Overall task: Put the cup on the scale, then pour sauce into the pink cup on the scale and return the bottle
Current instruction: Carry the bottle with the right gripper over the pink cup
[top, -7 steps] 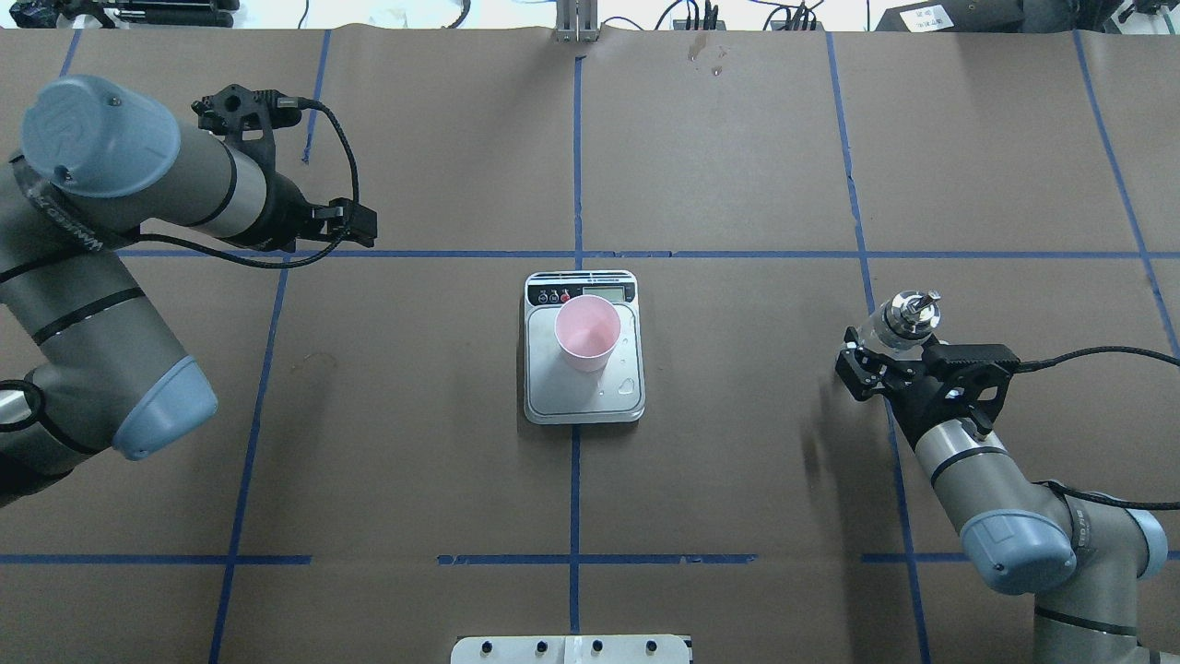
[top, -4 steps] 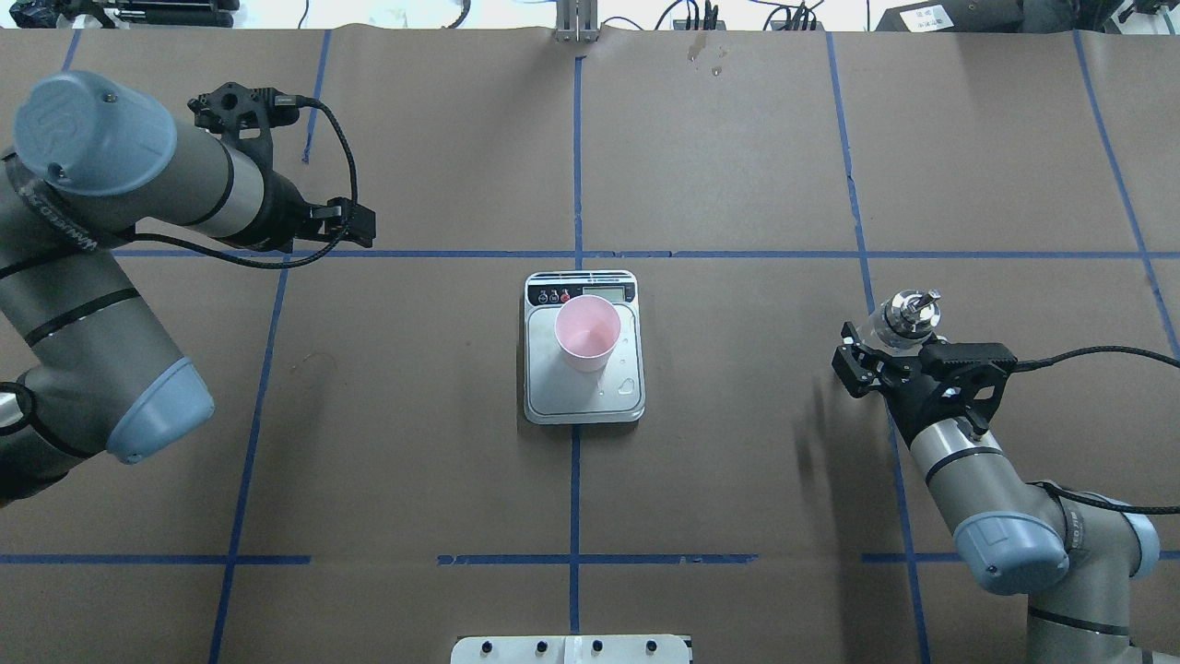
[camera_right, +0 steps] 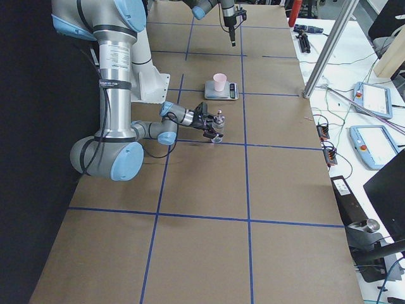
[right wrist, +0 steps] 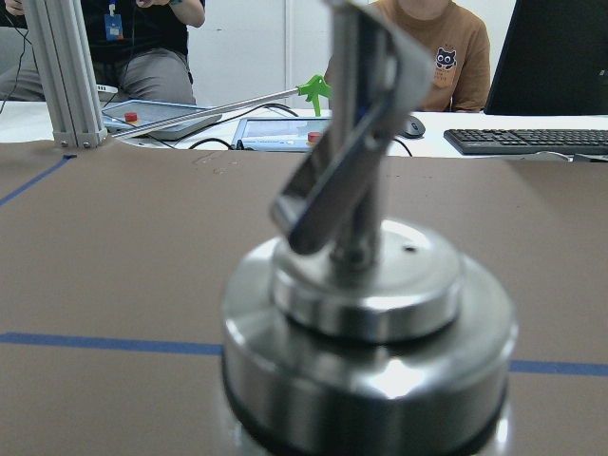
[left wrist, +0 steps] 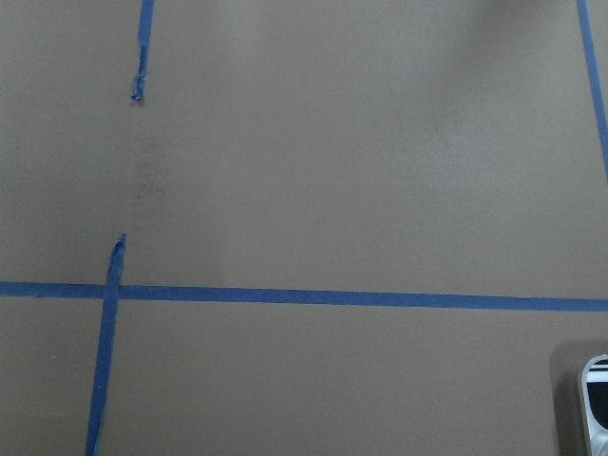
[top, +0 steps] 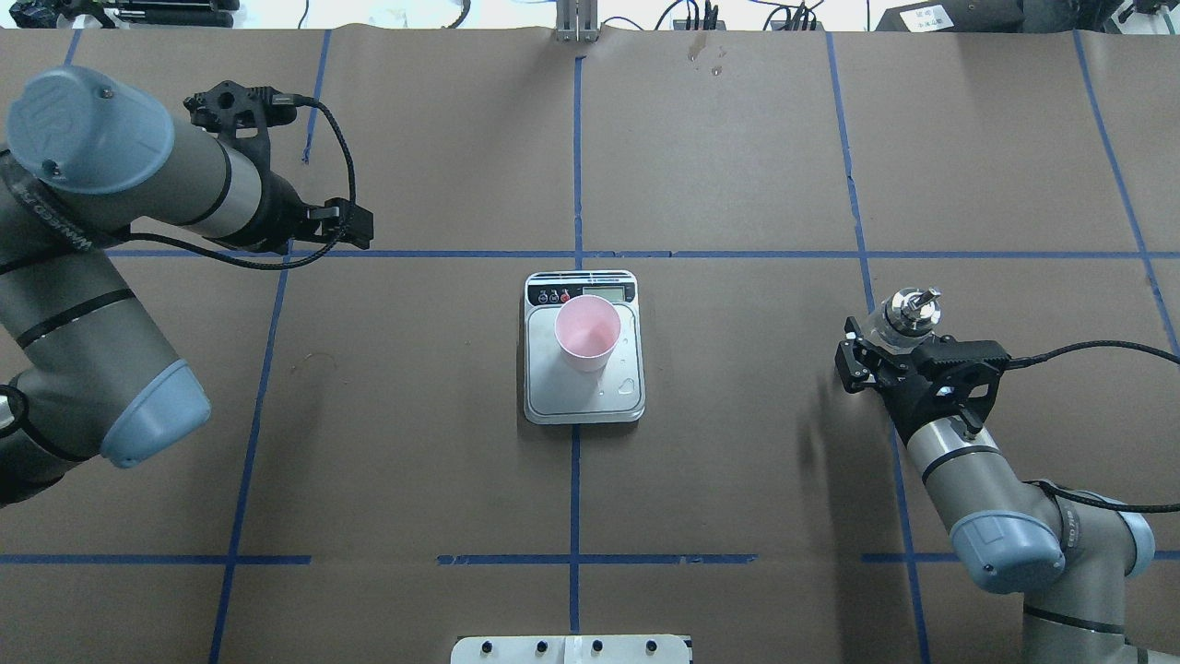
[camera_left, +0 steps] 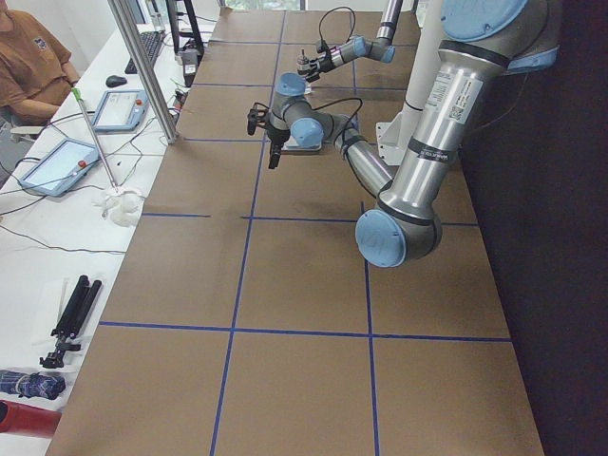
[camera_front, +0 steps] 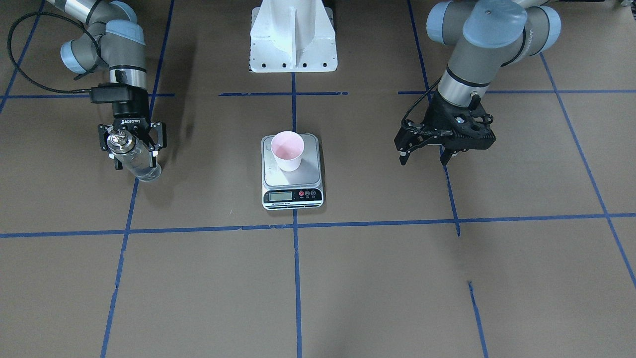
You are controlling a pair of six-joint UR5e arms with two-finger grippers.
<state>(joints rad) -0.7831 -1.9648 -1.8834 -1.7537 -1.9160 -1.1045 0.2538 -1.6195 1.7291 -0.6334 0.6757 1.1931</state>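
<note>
Brown-papered table (top: pixel 737 461) is showing the upright bottle (top: pixel 908 309) standing near its right edge between the right gripper (camera_front: pixel 135 156) jaws (can't tell if they're squeezing), well apart from the cup (top: pixel 587 332) sitting on the scale (top: pixel 608 397) mid-table, while the left gripper (camera_front: pixel 423 160) is hanging open and empty.

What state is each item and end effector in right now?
Cup: upright on the scale; contents unclear.
Scale: flat on the table, droplets on its plate, reading illegible.
Bottle: upright, capped, in the right end effector; table contact unclear.
Right end effector: closing on the bottle.
Left end effector: open, empty, above the table.
</note>
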